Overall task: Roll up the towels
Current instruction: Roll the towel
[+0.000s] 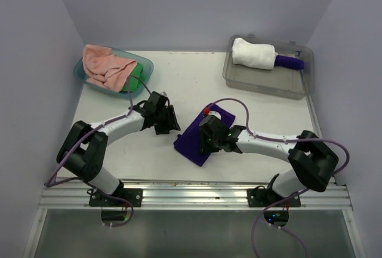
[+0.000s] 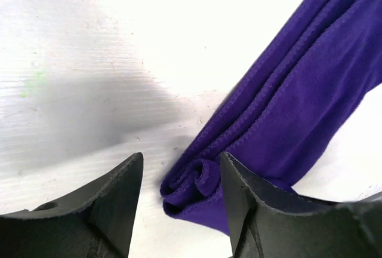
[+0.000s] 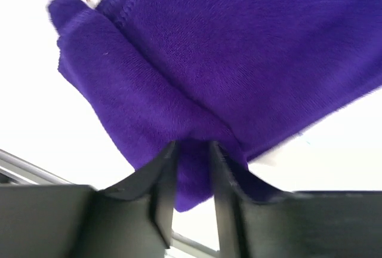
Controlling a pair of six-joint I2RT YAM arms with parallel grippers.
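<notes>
A dark purple towel point(image 1: 190, 141) lies folded lengthwise in the middle of the table, its near end curled into a small roll point(image 2: 194, 180). My left gripper point(image 1: 173, 122) is at the towel's left side. It is open point(image 2: 182, 159), and the rolled end sits between its fingers, apart from the left one. My right gripper point(image 1: 207, 144) is over the towel's near part, slightly open around a fold of the purple cloth point(image 3: 239, 61). A salmon pink towel point(image 1: 106, 67) and a bright green towel point(image 1: 139, 70) lie in the teal tub. A rolled white towel point(image 1: 253, 53) rests in the grey tray.
The teal tub point(image 1: 80, 71) stands at the back left corner. The clear grey tray point(image 1: 262, 82) stands at the back right and also holds a dark purple roll point(image 1: 289, 62). A metal rail point(image 1: 197, 195) runs along the near table edge. Lilac walls close in three sides.
</notes>
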